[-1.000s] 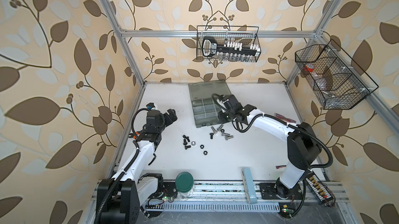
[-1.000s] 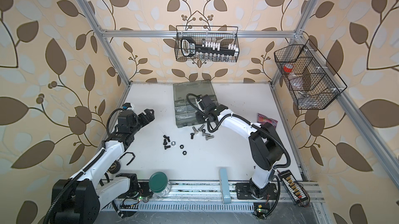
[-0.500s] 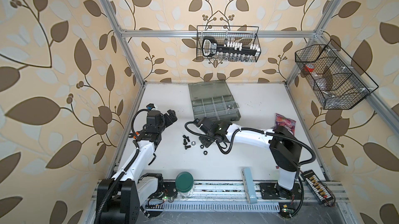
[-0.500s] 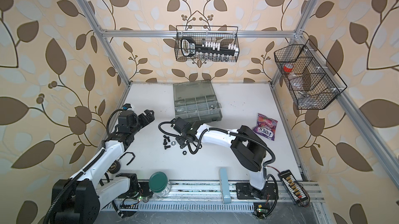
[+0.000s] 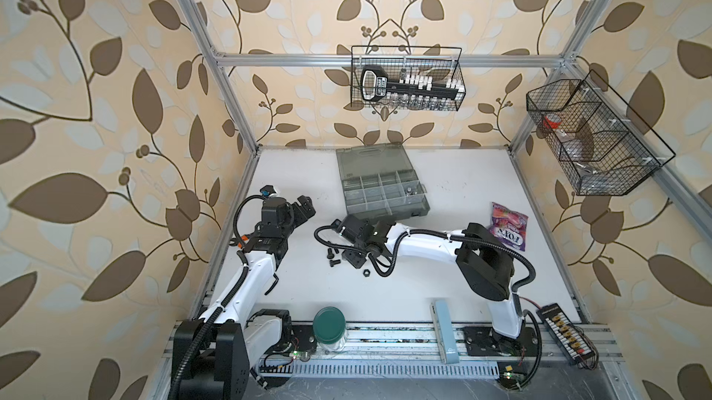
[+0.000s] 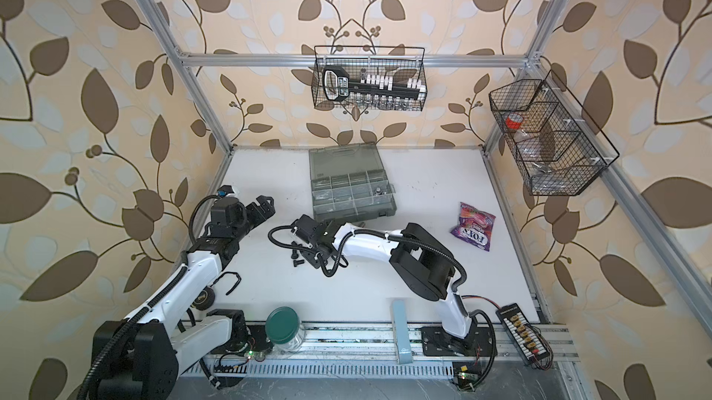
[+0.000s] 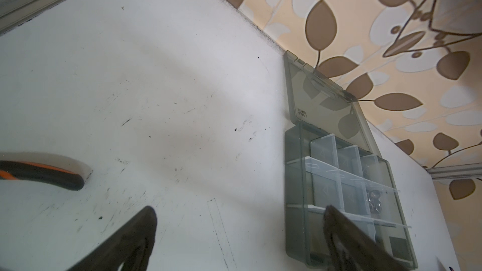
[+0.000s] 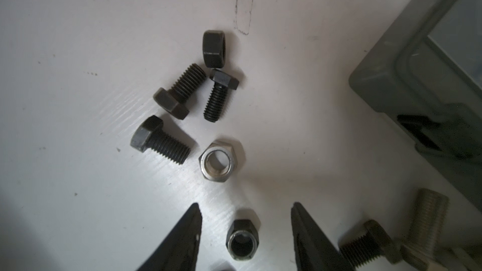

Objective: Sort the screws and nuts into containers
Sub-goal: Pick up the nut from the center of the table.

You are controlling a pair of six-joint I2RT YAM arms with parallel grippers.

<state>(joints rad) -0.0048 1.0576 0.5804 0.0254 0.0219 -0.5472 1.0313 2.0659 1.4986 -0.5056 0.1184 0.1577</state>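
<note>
Swung away from the case (image 5: pixel 400 210) over the past second, the right arm now hangs low above the dark pile nearer the left arm, and the right claw (image 8: pixel 245 206) has spread wider. Its fingers (image 8: pixel 184 241) stand apart with a black nut (image 8: pixel 242 239) lying hole-up on the table (image 8: pixel 78 48) between them, touching neither. The left arm has not shifted.

Nearest, on the front rail, stand a green-lidded jar (image 5: pixel 328 327) and a pale blue box (image 5: pixel 443 330). Farther in, the left claw (image 5: pixel 304 205) is held above bare table, its fingers (image 7: pixel 135 238) wide apart with nothing between them. In the right wrist view, just past the black nut lies a silver nut (image 8: pixel 217 160), hole up. Beyond it three black bolts (image 8: pixel 159 139) lie on their sides close together, and a second black nut (image 8: pixel 214 48), tipped on edge, sits just beside the head of one. To one side of the right claw, near a corner of the case, lie another black bolt (image 8: pixel 365 243) and a silver bolt (image 8: pixel 427 220).

A bag of sweets (image 5: pixel 508 230) lies on the right of the table. Behind the arms the case sits open, its lid laid back toward the far wall, and a few silver nuts (image 5: pixel 410 191) rest in a compartment along its right edge. Two wire baskets (image 5: pixel 406 84) hang on the walls beyond.
</note>
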